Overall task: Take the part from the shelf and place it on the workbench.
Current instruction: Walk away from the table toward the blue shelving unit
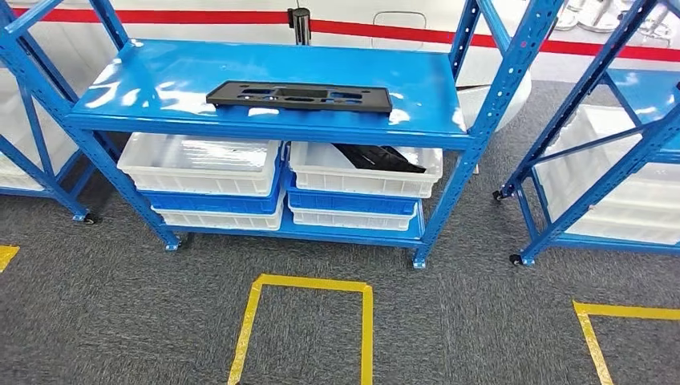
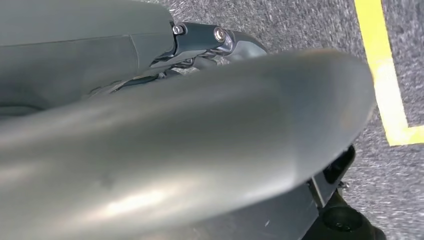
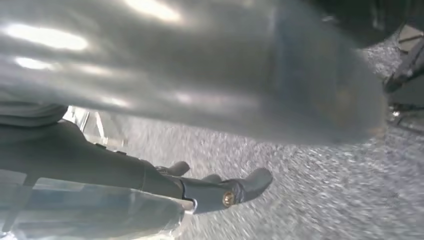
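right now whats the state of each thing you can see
black part: lying flat on the top shelf, untouched
left white bin: stacked on other bins
right white bin: holds a dark part
left hand: holds nothing
right hand: holds nothing

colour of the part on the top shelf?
Black part, lying flat on the blue shelf; clearest in the head view.

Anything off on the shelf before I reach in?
Nothing stands out. The black part lies flat on the blue shelf top. Another dark part leans tilted inside the right white bin, but nothing is spilled.
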`<state>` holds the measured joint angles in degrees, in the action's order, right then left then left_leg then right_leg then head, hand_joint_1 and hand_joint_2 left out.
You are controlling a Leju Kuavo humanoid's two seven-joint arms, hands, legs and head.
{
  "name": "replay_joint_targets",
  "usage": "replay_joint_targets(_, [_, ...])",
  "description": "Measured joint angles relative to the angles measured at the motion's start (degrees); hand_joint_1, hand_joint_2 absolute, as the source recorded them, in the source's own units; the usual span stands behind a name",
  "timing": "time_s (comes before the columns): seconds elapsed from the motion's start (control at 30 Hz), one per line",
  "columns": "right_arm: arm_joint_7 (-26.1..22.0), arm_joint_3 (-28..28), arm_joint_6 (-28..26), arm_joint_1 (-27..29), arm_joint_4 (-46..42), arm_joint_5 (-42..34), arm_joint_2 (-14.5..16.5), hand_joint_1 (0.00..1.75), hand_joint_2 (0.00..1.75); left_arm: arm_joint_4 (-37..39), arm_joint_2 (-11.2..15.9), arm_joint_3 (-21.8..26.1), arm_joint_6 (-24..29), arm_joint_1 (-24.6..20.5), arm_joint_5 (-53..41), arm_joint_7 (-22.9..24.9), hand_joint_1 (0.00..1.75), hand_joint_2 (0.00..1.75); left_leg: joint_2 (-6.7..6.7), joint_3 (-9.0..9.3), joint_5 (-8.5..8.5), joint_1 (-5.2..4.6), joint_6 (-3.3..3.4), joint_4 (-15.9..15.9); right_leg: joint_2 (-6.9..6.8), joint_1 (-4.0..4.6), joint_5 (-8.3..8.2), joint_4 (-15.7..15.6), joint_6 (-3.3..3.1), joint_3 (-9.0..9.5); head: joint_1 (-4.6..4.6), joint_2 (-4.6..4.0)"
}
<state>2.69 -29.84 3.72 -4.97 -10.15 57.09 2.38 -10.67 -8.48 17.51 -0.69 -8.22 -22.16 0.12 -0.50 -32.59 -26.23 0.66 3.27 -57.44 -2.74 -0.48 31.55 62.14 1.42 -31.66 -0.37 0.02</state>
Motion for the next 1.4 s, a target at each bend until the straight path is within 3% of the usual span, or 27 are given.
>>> replay_joint_targets(0.07, [0.0,0.2,0.2,0.1,0.0,0.2,0.0,0.0,0.0,0.0,-0.1,0.0,0.0,-0.1,0.0,0.0,0.0,0.0,1.14,-0.11,0.09,-0.03,0.28,0.0,1.98,-0.27,3.39,7.6,-0.35,-3.7,0.25,0.0])
replay_joint_targets(0.1, [0.0,0.2,0.2,0.1,0.0,0.3,0.0,0.0,0.0,0.0,-0.1,0.0,0.0,-0.1,0.0,0.0,0.0,0.0,1.78,-0.16,0.08,-0.05,0.28,0.0,2.27,-0.32,4.45,10.8,-0.27,-5.39,0.33,0.0])
replay_joint_targets(0.13, [0.1,0.3,0.3,0.2,0.0,0.4,0.0,0.0,0.0,0.0,-0.2,0.0,0.0,-0.1,0.0,0.0,0.0,0.0,2.42,-0.18,0.08,-0.06,0.27,0.0,2.38,-0.34,4.54,12.0,0.06,-6.21,0.34,0.0])
replay_joint_targets(0.17, [0.1,0.3,0.3,0.2,0.0,0.6,0.0,0.0,0.0,0.0,-0.2,0.0,0.0,0.0,0.0,0.0,0.0,0.0,3.05,-0.14,0.07,-0.06,0.22,-0.1,2.47,-0.39,3.73,11.1,0.54,-6.01,0.38,0.01])
replay_joint_targets(0.23, [0.2,0.7,0.4,0.2,0.0,1.3,-0.1,0.0,0.0,0.0,-0.2,0.0,0.0,0.0,-0.1,0.1,0.0,0.0,4.24,0.05,-0.01,-0.04,-0.05,-0.1,3.38,-0.71,0.09,3.5,1.62,-2.66,0.45,0.01])
replay_joint_targets(0.27, [0.3,0.9,0.5,0.1,0.0,1.6,-0.1,0.0,0.0,0.0,-0.2,0.0,0.0,0.0,-0.1,0.1,0.0,0.0,4.76,0.14,-0.13,-0.17,-0.34,-0.2,4.07,-0.8,-1.49,-0.4,1.76,-0.99,0.5,0.01])
replay_joint_targets(0.33, [0.3,1.4,0.7,-0.1,0.0,2.1,-0.1,0.0,0.0,0.0,-0.2,0.0,0.0,0.0,-0.1,0.3,0.0,0.0,5.45,0.13,-0.33,-0.43,-0.98,-0.2,4.95,-0.79,-3.04,-4.4,1.15,0.88,0.43,0.01])
replay_joint_targets(0.4, [0.4,1.7,0.8,-0.3,0.0,2.5,0.0,0.0,0.0,0.0,-0.2,0.0,0.1,0.0,-0.1,0.4,0.0,0.0,5.83,-0.01,-0.37,-0.36,-1.52,-0.2,4.36,-0.67,-3.24,-4.5,0.11,1.14,0.26,0.01])
replay_joint_targets(0.47, [0.4,2.1,0.8,-0.3,0.0,2.8,0.1,0.0,0.0,0.0,-0.2,0.0,0.1,0.0,-0.2,0.5,0.0,0.0,4.38,-0.66,-1.34,-0.15,-2.06,-1.7,3.61,-0.84,-3.42,-4.7,-0.75,1.36,0.15,0.0])
replay_joint_targets(0.53, [0.4,2.3,0.8,-0.2,0.0,3.0,0.1,0.0,0.0,0.0,-0.2,0.0,0.2,-0.1,-0.3,0.5,0.0,0.0,1.97,-3.25,-4.52,-0.05,-2.55,-7.3,2.7,-0.83,-3.34,-4.8,-1.52,1.51,-0.03,0.01])
replay_joint_targets(0.6, [0.4,2.5,0.9,-0.1,0.0,3.1,0.1,0.0,0.0,0.0,-0.2,0.0,0.2,-0.1,-0.5,0.5,0.0,0.0,0.98,-7.15,-7.76,0.04,-2.87,-14.9,1.63,-0.6,-3.12,-4.8,-1.94,1.58,-0.11,0.01])
replay_joint_targets(0.63, [0.4,2.6,0.9,0.0,0.0,3.2,0.1,0.0,0.0,0.0,-0.2,0.0,0.2,0.0,-0.6,0.5,0.0,0.0,0.81,-8.34,-8.08,0.06,-2.91,-17.0,1.08,-0.51,-3.03,-4.8,-2.04,1.64,-0.12,0.01])
replay_joint_targets(0.7, [0.4,2.6,0.9,0.0,0.0,3.2,0.2,0.0,0.0,0.0,-0.2,0.0,0.2,0.1,-0.8,0.5,0.0,0.0,0.47,-7.49,-5.58,0.05,-2.67,-14.7,0.13,-0.38,-2.82,-4.8,-2.12,1.9,-0.13,0.0])
replay_joint_targets(0.77, [0.4,2.6,0.9,0.0,0.0,3.2,0.2,0.0,0.0,0.0,-0.2,0.0,0.2,0.1,-0.9,0.5,0.0,0.0,-0.46,-4.24,-2.05,-0.06,-2.11,-8.1,-0.47,-0.26,-2.61,-4.8,-2.09,2.23,-0.15,0.01])
replay_joint_targets(0.8, [0.4,2.6,1.0,0.0,0.0,3.2,0.3,0.0,0.0,0.0,-0.1,0.0,0.2,0.1,-0.9,0.5,0.0,0.0,-1.47,-2.74,-1.16,-0.29,-1.76,-5.2,-0.71,-0.07,-2.46,-4.8,-1.94,2.38,-0.11,0.02])
replay_joint_targets(0.87, [0.4,2.7,1.1,0.0,0.0,3.5,0.4,0.0,0.0,0.0,-0.1,0.0,0.1,0.0,-1.1,0.5,0.0,0.0,-2.7,-0.92,-0.39,-0.81,-1.17,-1.4,-1.28,0.28,-2.13,-4.8,-1.52,2.57,-0.08,0.02])
replay_joint_targets(0.97, [0.4,2.7,1.5,-0.1,0.0,3.8,0.5,0.0,0.0,0.0,0.0,0.0,0.1,0.0,-1.4,0.2,0.0,0.0,-1.63,-0.71,-0.28,-0.93,-0.66,-0.6,-2.17,0.48,-1.76,-4.9,-0.72,2.75,-0.1,0.01])
replay_joint_targets(1.0, [0.4,2.7,1.6,-0.1,0.0,3.8,0.5,0.0,0.0,0.0,0.0,0.0,0.1,0.0,-1.4,0.1,0.0,0.0,-1.25,-0.54,-0.04,-0.74,-0.38,-0.3,-1.68,0.51,-1.27,-4.2,-0.55,2.54,-0.05,0.01])
replay_joint_targets(1.07, [0.4,2.7,1.8,0.0,-0.1,3.8,0.5,0.0,0.0,0.0,0.0,0.0,0.1,0.0,-1.5,-0.2,0.0,0.0,-0.53,-0.27,0.35,-0.3,0.13,0.2,0.56,0.34,1.29,1.0,-0.54,0.19,0.12,0.0])
replay_joint_targets(1.13, [0.4,2.7,1.8,0.2,-0.1,3.8,0.6,0.0,0.0,0.0,-0.1,0.0,0.1,-0.1,-1.5,-0.3,0.0,0.0,0.22,-0.34,0.36,-0.28,0.31,0.2,2.21,0.02,4.42,8.9,-0.57,-3.9,0.26,0.01])
replay_joint_targets(1.17, [0.4,2.7,1.8,0.3,-0.1,3.7,0.6,0.0,0.0,0.0,-0.1,0.0,0.1,-0.1,-1.5,-0.3,0.0,0.0,0.59,-0.35,0.34,-0.28,0.3,0.2,2.38,-0.11,5.03,11.4,-0.31,-5.38,0.24,0.02])
replay_joint_targets(1.2, [0.5,2.7,1.8,0.4,-0.1,3.7,0.5,0.0,0.0,0.0,-0.1,0.0,0.1,-0.1,-1.5,-0.3,0.0,0.0,0.97,-0.32,0.32,-0.27,0.27,0.2,2.42,-0.22,4.56,11.6,0.18,-5.75,0.27,0.02])
replay_joint_targets(1.23, [0.5,2.7,1.8,0.5,-0.1,3.7,0.5,0.0,0.0,0.0,-0.1,0.0,0.0,-0.1,-1.5,-0.3,0.0,0.0,1.31,-0.23,0.29,-0.24,0.19,0.1,2.43,-0.35,3.18,9.5,0.79,-4.98,0.27,0.01])
replay_joint_targets(1.3, [0.5,2.7,1.8,0.5,-0.1,3.7,0.4,0.0,0.0,0.0,-0.2,0.0,0.0,-0.1,-1.4,-0.3,0.0,0.0,1.79,0.06,0.14,-0.25,-0.19,0.1,2.5,-0.67,-0.67,1.1,1.7,-1.45,0.32,0.01])
replay_joint_targets(1.33, [0.5,2.7,1.8,0.5,-0.1,3.7,0.4,0.0,0.0,0.0,-0.1,0.0,0.0,-0.1,-1.4,-0.4,0.0,0.0,1.93,0.15,-0.03,-0.35,-0.53,0.0,2.56,-0.73,-2.02,-2.2,1.65,-0.08,0.31,0.01])
replay_joint_targets(1.4, [0.4,2.7,1.8,0.3,-0.1,3.8,0.4,0.0,0.0,0.0,-0.1,0.0,0.0,-0.1,-1.4,-0.6,0.0,0.0,2.03,0.27,-0.34,-0.47,-1.36,0.0,2.66,-0.52,-2.96,-4.7,0.62,0.78,0.25,0.0])
